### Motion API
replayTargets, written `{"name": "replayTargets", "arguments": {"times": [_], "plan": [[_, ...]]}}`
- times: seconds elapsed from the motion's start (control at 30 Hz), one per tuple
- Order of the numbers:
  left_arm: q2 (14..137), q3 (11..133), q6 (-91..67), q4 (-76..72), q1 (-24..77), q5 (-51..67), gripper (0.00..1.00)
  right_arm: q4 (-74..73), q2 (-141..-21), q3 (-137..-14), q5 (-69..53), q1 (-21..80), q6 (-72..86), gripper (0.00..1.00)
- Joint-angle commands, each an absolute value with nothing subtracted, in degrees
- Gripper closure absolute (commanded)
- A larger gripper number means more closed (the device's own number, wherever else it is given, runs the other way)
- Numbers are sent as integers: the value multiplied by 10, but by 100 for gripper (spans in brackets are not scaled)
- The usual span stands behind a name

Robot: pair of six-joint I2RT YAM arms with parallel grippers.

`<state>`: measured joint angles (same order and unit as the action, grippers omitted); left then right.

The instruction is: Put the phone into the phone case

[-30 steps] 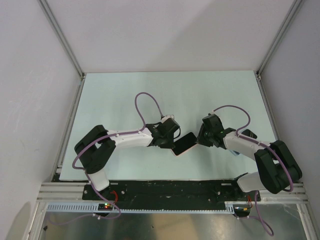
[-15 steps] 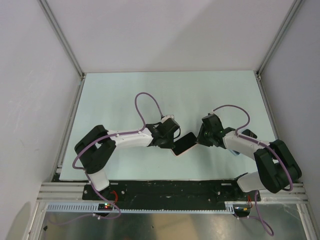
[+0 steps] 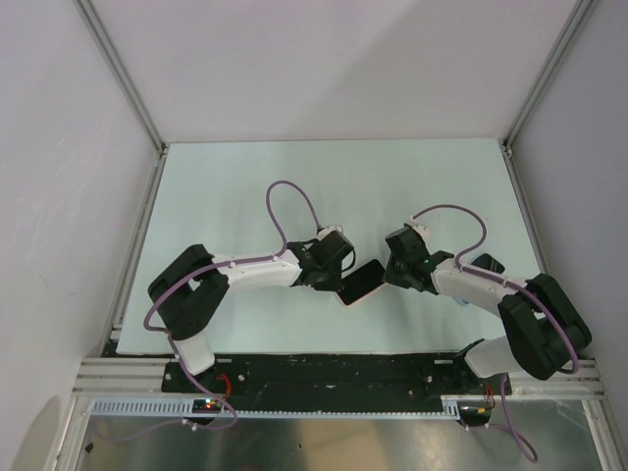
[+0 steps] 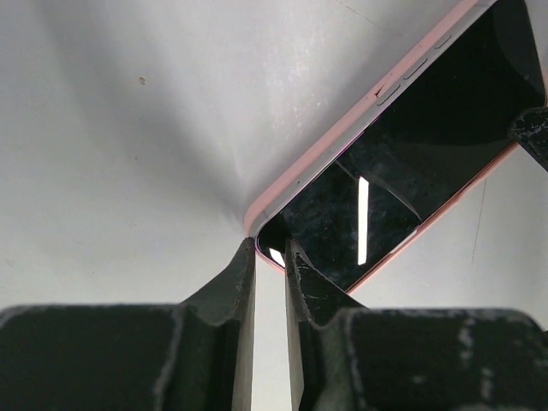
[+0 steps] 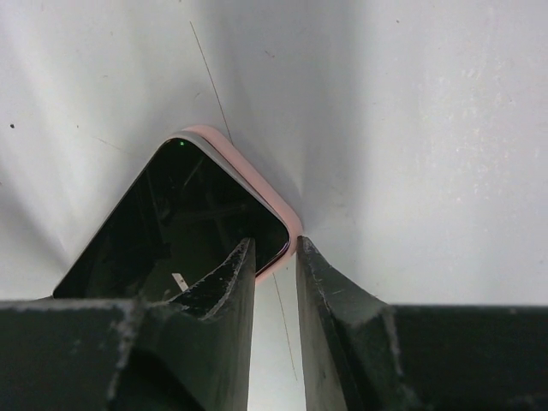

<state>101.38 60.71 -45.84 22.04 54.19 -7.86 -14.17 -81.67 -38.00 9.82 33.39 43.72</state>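
The phone (image 3: 361,283), black screen up, sits inside the pink phone case (image 4: 332,147) on the pale table, between my two grippers. In the left wrist view the phone (image 4: 411,171) shows one rounded corner at my left gripper (image 4: 270,248). That gripper's jaws are nearly closed, one tip outside the case rim and one over the screen. In the right wrist view the phone (image 5: 184,223) and the case rim (image 5: 257,175) meet my right gripper (image 5: 276,244) at the opposite corner. Its jaws are also nearly closed and straddle the rim. Seen from above, the left gripper (image 3: 338,283) and right gripper (image 3: 391,273) flank the phone.
The pale green table top (image 3: 324,186) is boxed in by white walls and aluminium frame posts (image 3: 118,74). Purple cables (image 3: 289,196) loop above both arms. The black mounting rail (image 3: 324,373) runs along the near edge.
My right wrist has shifted slightly left, toward the phone. The left arm and the phone have barely moved.
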Motion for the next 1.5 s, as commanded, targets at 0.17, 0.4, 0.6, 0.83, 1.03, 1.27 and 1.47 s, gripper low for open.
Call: {"name": "replayTargets", "arguments": {"times": [0.17,0.4,0.6,0.83,1.03,1.27,1.47], "plan": [[1048,592,-445,179,553,-44,100,-137,-813,-388,77,345,436,76],[1072,601,-443,177,554,-22,100,-110,-873,-418,51,338,422,77],[1090,599,-444,177,554,-14,100,-95,-919,-443,40,336,414,78],[1118,578,-465,165,568,-19,100,-86,-944,-459,34,336,410,79],[1145,568,-490,152,592,-16,100,-76,-957,-462,29,342,409,79],[1086,556,-483,156,588,-37,100,-85,-957,-470,34,340,404,79],[1027,571,-460,176,581,-44,96,-108,-929,-472,45,321,400,71]]}}
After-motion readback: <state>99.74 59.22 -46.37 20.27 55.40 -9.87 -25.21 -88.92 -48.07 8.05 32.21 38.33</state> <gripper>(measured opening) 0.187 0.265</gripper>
